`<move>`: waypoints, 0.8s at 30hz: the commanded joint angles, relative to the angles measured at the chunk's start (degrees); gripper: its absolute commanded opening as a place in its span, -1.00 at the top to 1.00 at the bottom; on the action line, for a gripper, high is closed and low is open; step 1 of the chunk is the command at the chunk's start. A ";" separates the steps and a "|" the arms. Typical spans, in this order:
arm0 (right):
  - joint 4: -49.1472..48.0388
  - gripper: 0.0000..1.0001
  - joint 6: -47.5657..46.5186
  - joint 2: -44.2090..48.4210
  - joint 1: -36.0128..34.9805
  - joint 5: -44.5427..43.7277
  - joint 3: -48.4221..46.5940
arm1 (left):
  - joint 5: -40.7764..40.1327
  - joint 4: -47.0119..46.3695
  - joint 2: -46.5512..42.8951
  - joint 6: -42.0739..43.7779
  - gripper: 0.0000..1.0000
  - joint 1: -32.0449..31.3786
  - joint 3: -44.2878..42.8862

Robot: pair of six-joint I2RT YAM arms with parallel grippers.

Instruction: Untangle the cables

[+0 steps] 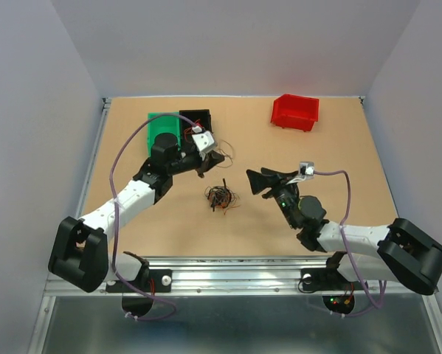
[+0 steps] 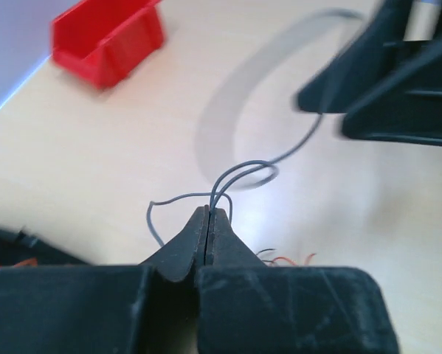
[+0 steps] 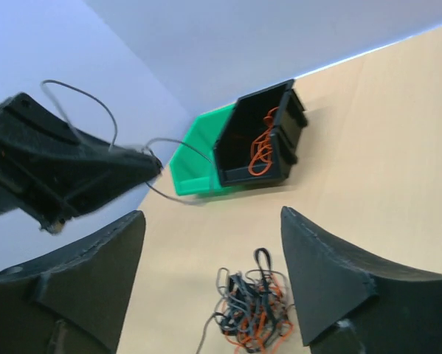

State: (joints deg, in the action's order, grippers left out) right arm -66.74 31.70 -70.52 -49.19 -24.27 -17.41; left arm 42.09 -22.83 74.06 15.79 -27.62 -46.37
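A tangle of black, grey and orange cables lies mid-table; it also shows in the right wrist view. My left gripper is up and left of the tangle, shut on a thin grey cable that loops out from its tips above the table. The right wrist view shows that left gripper with the grey cable hanging from it. My right gripper is open and empty, just right of the tangle; its fingers point nearly sideways, well above the table.
A black bin holding orange cables stands beside a green bin at the back left. A red bin stands at the back right and shows in the left wrist view.
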 commanded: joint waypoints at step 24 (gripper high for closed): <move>0.56 -0.75 -2.44 14.36 0.15 -10.09 10.37 | -40.85 13.94 35.61 -11.22 1.00 20.49 -36.49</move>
State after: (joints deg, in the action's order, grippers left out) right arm -65.12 29.63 -58.15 -49.19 -32.10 -8.64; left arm 3.95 -12.86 108.40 4.64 -8.45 -77.76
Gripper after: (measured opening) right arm 0.876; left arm 0.025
